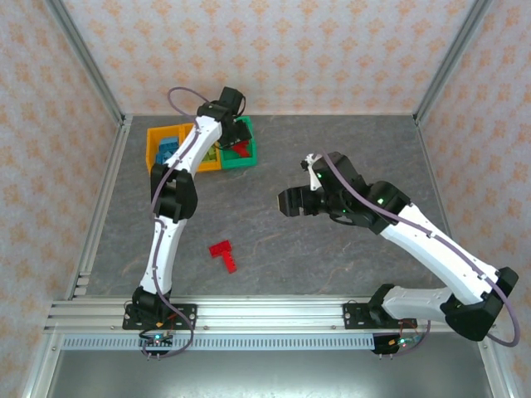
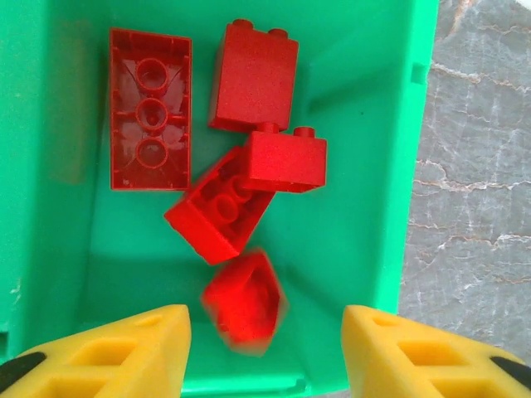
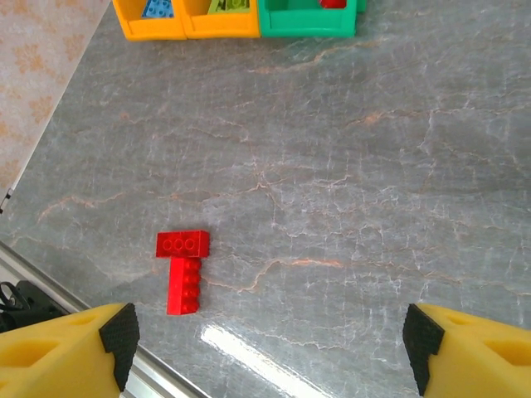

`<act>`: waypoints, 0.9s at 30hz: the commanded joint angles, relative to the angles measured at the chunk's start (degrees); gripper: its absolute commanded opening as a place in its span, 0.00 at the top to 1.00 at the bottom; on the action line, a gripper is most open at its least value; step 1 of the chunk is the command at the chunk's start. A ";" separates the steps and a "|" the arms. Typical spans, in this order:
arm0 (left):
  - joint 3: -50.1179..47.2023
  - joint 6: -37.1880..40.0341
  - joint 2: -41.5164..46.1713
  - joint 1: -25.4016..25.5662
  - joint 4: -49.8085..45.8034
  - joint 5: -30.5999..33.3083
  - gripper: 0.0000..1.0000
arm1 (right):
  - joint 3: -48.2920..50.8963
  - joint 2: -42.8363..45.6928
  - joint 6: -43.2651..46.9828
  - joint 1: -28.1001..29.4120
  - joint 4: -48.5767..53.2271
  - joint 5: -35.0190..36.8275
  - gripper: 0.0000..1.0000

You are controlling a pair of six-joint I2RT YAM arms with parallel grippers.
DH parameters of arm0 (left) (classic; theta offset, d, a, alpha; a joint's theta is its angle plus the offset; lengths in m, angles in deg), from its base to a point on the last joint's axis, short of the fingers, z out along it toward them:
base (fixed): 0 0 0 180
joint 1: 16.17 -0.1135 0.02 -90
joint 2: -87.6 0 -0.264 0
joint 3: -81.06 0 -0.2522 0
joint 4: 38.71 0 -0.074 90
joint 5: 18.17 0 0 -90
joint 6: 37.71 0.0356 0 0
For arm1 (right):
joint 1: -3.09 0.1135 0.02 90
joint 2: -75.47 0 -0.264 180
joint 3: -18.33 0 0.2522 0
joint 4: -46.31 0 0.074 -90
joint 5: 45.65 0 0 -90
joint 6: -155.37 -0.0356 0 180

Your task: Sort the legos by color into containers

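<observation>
Yellow fingers [image 2: 124, 352] of the left gripper [image 2: 264, 336] stand apart over the far green bin [image 2: 365, 166], clear of a blurred red brick [image 2: 243, 303]; four red bricks [image 2: 253, 75] lie inside. Leftward, orange-yellow bins [image 3: 158, 31] hold blue legos [image 3: 158, 8] and lime legos [image 3: 226, 5]. The right gripper [image 3: 270, 340] gapes empty; two red legos [image 3: 184, 265] lie nearer.

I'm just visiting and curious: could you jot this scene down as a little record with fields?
Left claw: open, above the green bin
Green bin: four red bricks lying, a fifth blurred, under the claw
Right claw: open, empty, above the table
Table: two red bricks, touching
Orange-yellow bins: blue bricks in one, green bricks in the other
</observation>
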 commanded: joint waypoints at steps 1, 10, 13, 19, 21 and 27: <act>1.16 2.16 7.88 0.24 -2.33 0.61 0.46 | 0.43 -0.39 -0.04 0.21 -1.09 2.12 0.15; -36.21 5.60 42.64 6.15 -2.51 6.30 0.46 | 0.62 -5.05 -0.01 0.21 -3.80 -1.13 0.15; -52.26 1.09 55.53 8.89 -4.04 9.66 0.46 | 2.39 -5.45 -1.19 0.22 -5.68 -2.36 0.15; -76.80 -15.48 73.54 15.26 -4.42 8.75 0.46 | 3.58 -6.64 -1.76 0.21 -6.54 -4.01 0.15; -82.81 -19.71 76.15 17.81 -0.39 8.02 0.42 | 3.76 -6.87 -1.79 0.21 -6.54 -4.08 0.15; -89.57 -24.33 70.86 19.44 7.63 2.55 0.00 | 4.28 -6.44 -2.35 0.21 -5.50 -4.92 0.15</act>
